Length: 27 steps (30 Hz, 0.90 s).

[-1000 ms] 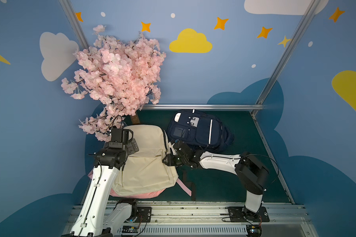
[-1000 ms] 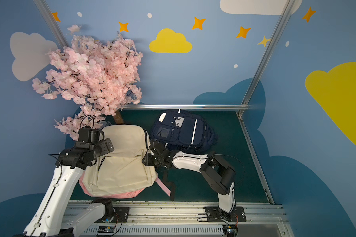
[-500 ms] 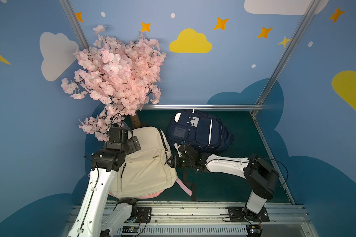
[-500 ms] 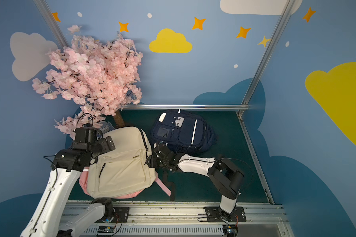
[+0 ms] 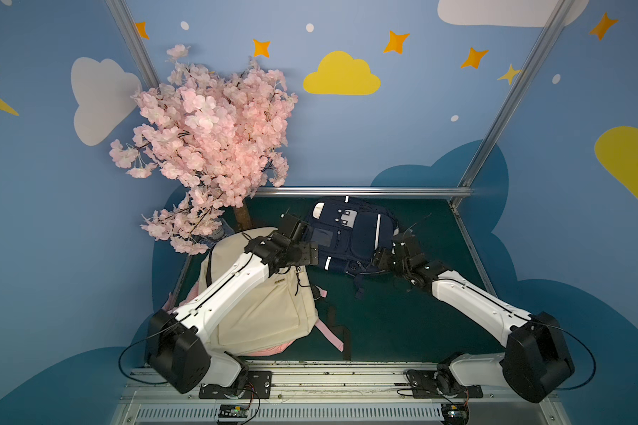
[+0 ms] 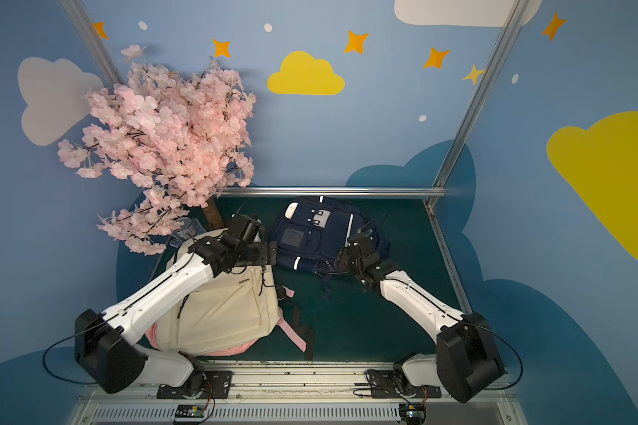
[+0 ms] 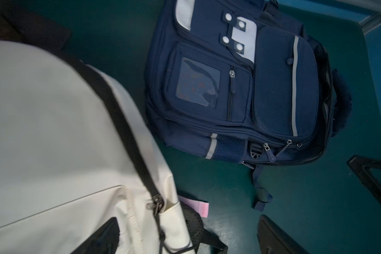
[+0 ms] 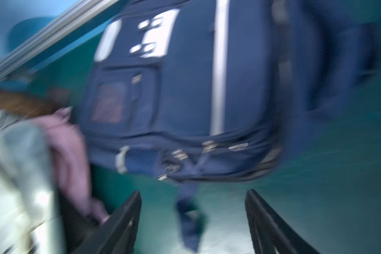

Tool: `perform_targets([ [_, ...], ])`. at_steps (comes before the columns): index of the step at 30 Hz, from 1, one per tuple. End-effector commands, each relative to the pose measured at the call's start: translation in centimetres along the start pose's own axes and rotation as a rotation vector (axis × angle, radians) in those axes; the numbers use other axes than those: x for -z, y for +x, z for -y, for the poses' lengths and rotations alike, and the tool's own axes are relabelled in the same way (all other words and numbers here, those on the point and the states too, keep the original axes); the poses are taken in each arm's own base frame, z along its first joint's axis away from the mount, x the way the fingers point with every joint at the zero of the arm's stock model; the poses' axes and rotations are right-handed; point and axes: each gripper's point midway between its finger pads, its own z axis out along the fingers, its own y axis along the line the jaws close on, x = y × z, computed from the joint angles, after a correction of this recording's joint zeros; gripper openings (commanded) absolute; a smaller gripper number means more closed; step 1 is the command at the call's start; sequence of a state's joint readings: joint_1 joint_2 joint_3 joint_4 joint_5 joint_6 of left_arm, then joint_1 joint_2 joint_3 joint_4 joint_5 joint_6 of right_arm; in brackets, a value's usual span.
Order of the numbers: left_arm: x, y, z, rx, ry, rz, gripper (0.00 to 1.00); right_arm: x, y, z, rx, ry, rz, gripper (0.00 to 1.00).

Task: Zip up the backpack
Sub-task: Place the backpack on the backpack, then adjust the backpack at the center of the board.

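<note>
Watching left to right: the blossom tree (image 5: 207, 147) isn't moving, and the cream backpack (image 5: 262, 312) beside it is lying flat, having swung round a little in the last second. The left gripper (image 5: 307, 254) is hovering over its top corner, jaws wide and empty. The zip slider (image 7: 155, 203) is sitting low on the side seam, and the track above it is looking closed. The navy backpack (image 5: 350, 235) is lying near, not touching. The right gripper (image 8: 194, 192) is the change: a second ago it was at the cream bag's edge, and now it's swinging across to the navy bag's near edge, jaws spread and empty. I'm reading that as the cream zip finished; I can't tell about the navy zips.
</note>
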<state>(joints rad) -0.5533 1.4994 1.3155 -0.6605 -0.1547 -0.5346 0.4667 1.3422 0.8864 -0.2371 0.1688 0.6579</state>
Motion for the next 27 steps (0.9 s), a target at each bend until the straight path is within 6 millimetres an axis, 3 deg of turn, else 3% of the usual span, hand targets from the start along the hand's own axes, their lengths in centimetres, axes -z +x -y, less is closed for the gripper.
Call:
perform_targets([
  [1, -3.0, -1.2, 3.5, -0.002, 0.086, -0.017, 0.95, -0.4, -0.8, 4.1, 0.005, 0.071, -0.037, 0.74],
  [5, -7.4, -0.8, 5.6, -0.013, 0.096, -0.088, 0.93, -2.1, -3.1, 8.3, -0.08, 0.135, -0.064, 0.73],
  [9, -11.2, 0.0, 6.3, -0.005, 0.091, -0.153, 0.89, -4.4, -4.0, 10.3, -0.139, 0.171, -0.109, 0.73],
  [12, -13.7, 0.9, 6.5, -0.001, 0.084, -0.211, 0.86, -6.7, -3.3, 9.7, -0.178, 0.105, -0.219, 0.73],
  [18, -16.8, 2.8, 5.8, 0.004, 0.061, -0.286, 0.82, -10.4, -1.8, 7.3, -0.217, -0.05, -0.356, 0.6],
  [20, -17.6, 3.1, 5.6, 0.008, 0.06, -0.296, 0.81, -10.5, -1.2, 7.4, -0.22, -0.043, -0.356, 0.5],
  [24, -19.3, 3.2, 5.3, 0.01, 0.069, -0.315, 0.77, -9.9, 0.3, 8.5, -0.242, -0.017, -0.367, 0.11],
  [27, -20.0, 2.9, 5.3, -0.009, 0.067, -0.325, 0.75, -8.7, 1.5, 8.5, -0.229, -0.022, -0.377, 0.0],
])
